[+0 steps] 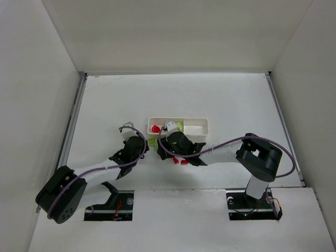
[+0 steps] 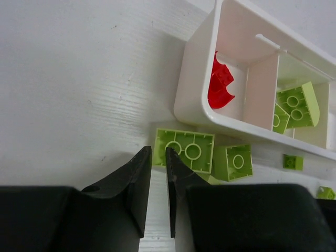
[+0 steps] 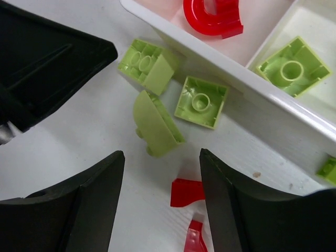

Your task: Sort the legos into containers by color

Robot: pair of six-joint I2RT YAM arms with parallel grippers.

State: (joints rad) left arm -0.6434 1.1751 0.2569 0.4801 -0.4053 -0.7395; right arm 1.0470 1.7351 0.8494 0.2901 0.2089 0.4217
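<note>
The white tray (image 1: 202,120) lies at the table's middle. Its left compartment holds a red arch piece (image 2: 220,86) (image 3: 212,16); the middle one holds pale green bricks (image 2: 296,104) (image 3: 291,65). Three pale green bricks (image 3: 147,64) (image 3: 157,123) (image 3: 201,101) lie loose before the tray's front wall. My left gripper (image 2: 157,155) (image 1: 148,143) is shut to a thin slit, empty, its tips just short of a flat green brick (image 2: 185,150). My right gripper (image 3: 161,156) (image 1: 176,156) stands open over a red brick (image 3: 186,192) that lies close to its right finger (image 3: 210,163).
A second red piece (image 3: 195,236) lies just to the right of the first. Small brighter green bricks (image 2: 293,161) (image 2: 326,192) sit along the tray's front wall. The left gripper's black body (image 3: 47,58) is close beside the right gripper. White walls enclose the table.
</note>
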